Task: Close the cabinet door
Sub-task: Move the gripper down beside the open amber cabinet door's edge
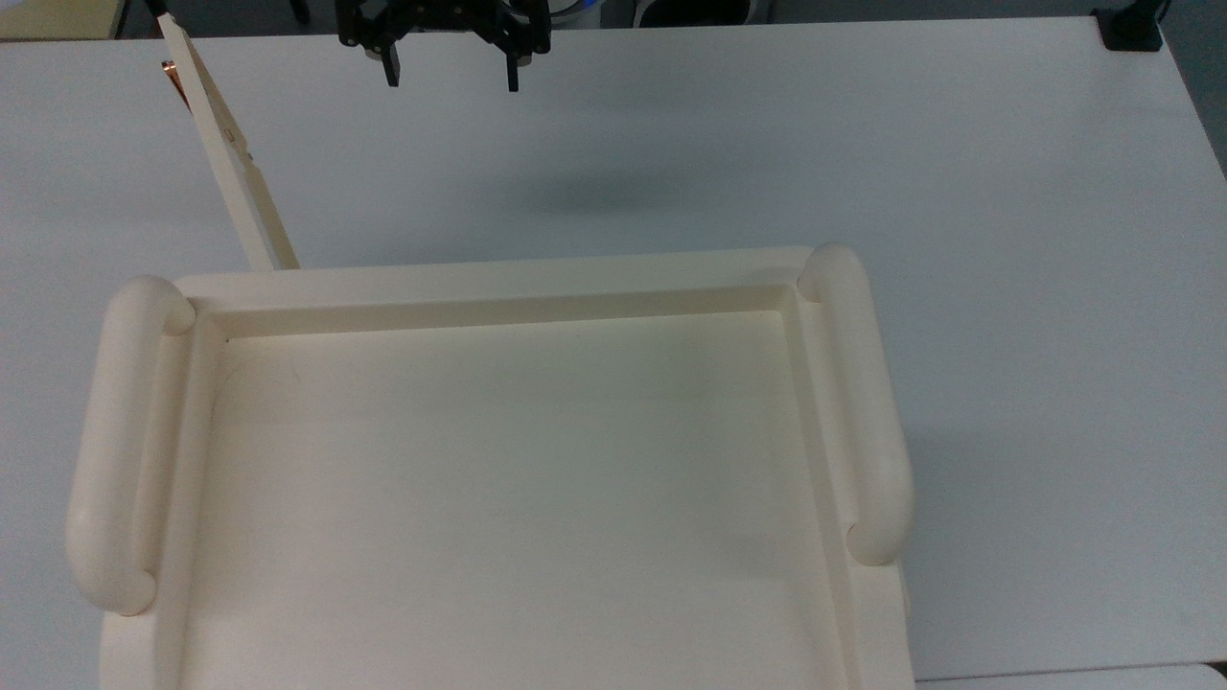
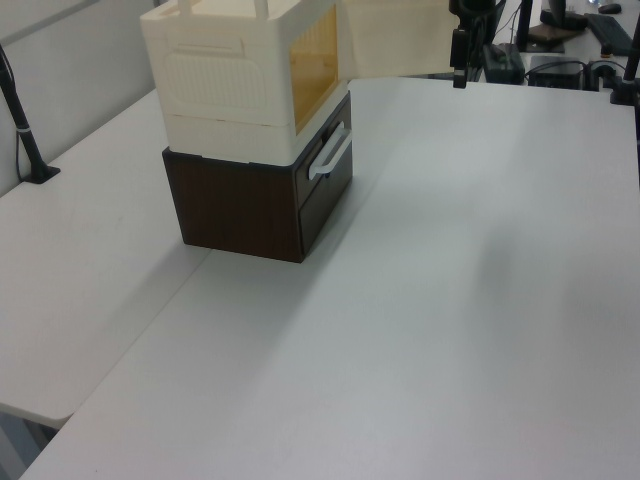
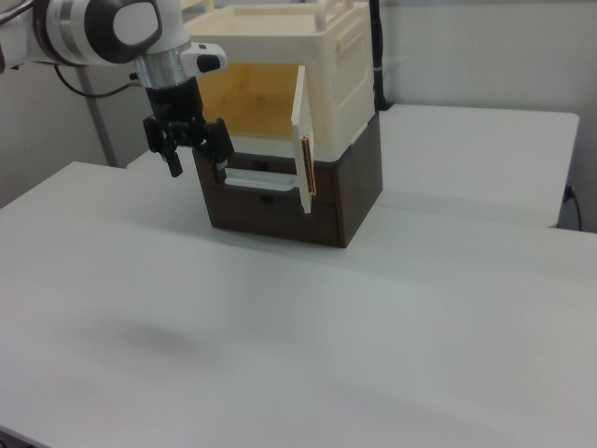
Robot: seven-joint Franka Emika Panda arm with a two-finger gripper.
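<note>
Above the white table, gripper hanging fingers apart, well clear of cabinet door, swung wide from cabinet. Best pushing outer face near free edge, sweeping steadily shut.

cabinet sits on a drawer unit; its door probably stands well ajar.

Above the jaws we see our black gripper, an angular black body ending in two slim black fingers with a gap between them. Above that sits a silver cylindrical wrist, then a rounded white link with a dark grey disc.
</note>
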